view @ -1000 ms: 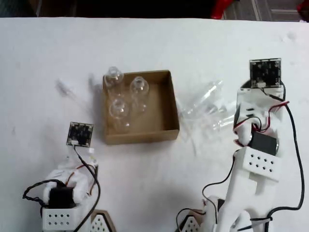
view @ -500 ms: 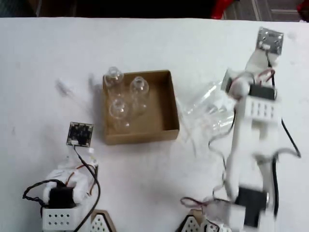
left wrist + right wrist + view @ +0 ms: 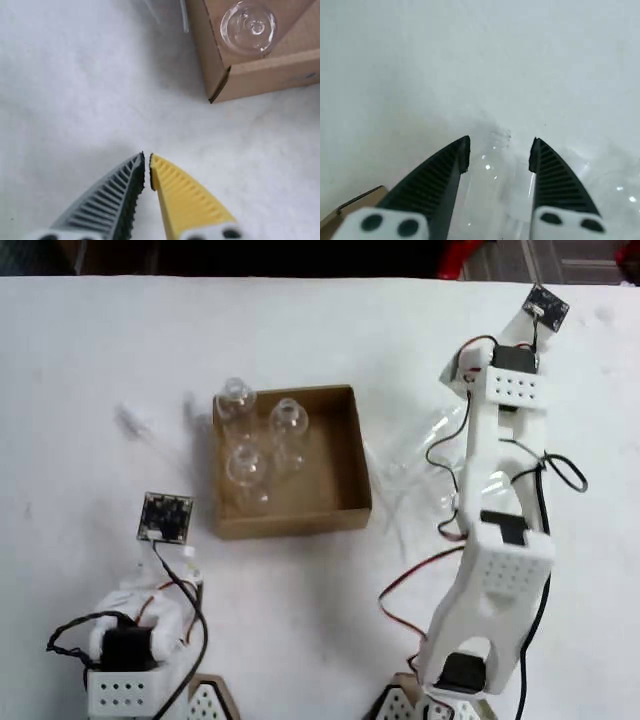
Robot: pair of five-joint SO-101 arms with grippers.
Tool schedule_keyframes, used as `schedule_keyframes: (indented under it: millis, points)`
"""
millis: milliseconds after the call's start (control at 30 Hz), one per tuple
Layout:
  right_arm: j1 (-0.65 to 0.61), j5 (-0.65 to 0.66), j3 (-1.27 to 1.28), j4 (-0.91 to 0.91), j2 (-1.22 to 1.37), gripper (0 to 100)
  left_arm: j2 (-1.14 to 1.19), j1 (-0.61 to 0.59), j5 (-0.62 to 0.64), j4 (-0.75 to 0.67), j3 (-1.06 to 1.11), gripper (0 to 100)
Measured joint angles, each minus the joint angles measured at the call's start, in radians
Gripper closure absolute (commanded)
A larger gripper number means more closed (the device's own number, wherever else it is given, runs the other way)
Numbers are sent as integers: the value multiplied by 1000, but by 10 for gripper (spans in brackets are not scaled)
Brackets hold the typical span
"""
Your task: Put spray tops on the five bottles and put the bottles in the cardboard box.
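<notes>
Bottles of clear material lie on the white table directly below the right gripper. Its two black fingers stand well apart with nothing clamped. The clear shapes show in the gap and under the tips; whether they touch cannot be told. In the high view the right arm is stretched far out across the table, its body lying over this loose heap, which sits just beside the right wall of the cardboard box.

The box is open-topped and stands near the table's middle. Three more bottles stand upright inside, bunched toward its left and far side, seen from above as round clear domes. Whether they carry spray tops cannot be told.

Left of the box, apart from it, are some thin clear pieces, too blurred to name.

The left gripper has its grey finger and yellow finger pressed together at the tips, holding nothing. It hangs over bare table near a corner of the box, and one upright bottle shows just inside that corner. The left arm is folded back at the near edge of the table, well apart from the right arm.
</notes>
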Motion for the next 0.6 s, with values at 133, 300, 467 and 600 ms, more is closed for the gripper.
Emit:
schedule_keyframes:
  millis: [133, 300, 467, 600]
  points:
    - [-2, -3, -80, 23, 95, 825, 0, 0, 0, 0, 0, 977]
    - [-3, -3, -157, 28, 184, 825, 0, 0, 0, 0, 0, 977]
    - [-2, -3, -219, 28, 236, 826, 0, 0, 0, 0, 0, 977]
    - [-20, -3, -232, 35, 262, 826, 0, 0, 0, 0, 0, 977]
